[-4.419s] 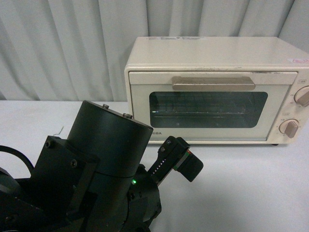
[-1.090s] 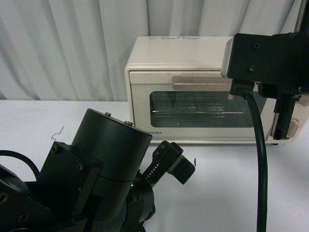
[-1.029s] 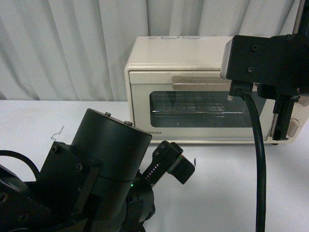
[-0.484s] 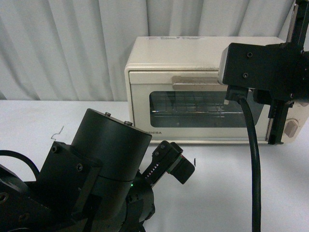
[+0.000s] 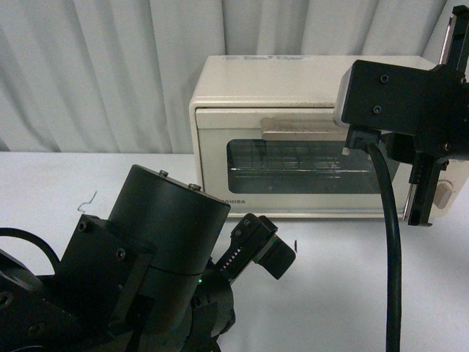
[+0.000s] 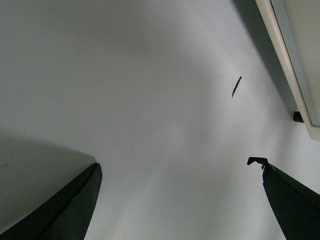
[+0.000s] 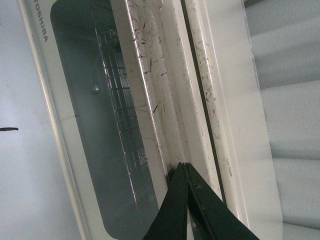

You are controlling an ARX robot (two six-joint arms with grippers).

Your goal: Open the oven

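The cream oven (image 5: 293, 88) stands at the back of the white table, its glass door (image 5: 293, 167) shut under the beige bar handle (image 5: 300, 130). My right arm's black wrist block (image 5: 403, 103) hangs in front of the oven's right part and hides most of the knobs; one knob (image 5: 445, 192) peeks out. In the right wrist view my right gripper (image 7: 183, 165) is shut, its tips against the scratched handle (image 7: 160, 75) near one end, beside the window (image 7: 95, 125). My left gripper (image 6: 176, 162) is open over bare table, near the oven's bottom corner (image 6: 300, 90).
A pale curtain (image 5: 110, 73) hangs behind the table. My left arm's bulky black body (image 5: 146, 264) fills the lower left. A black cable (image 5: 392, 257) drops from the right wrist. A small dark scrap (image 5: 295, 244) (image 6: 236, 86) lies in front of the oven.
The right arm came into view in front of the oven's right side and over the last second shifted slightly up. The oven door stays shut. The left arm has barely moved.
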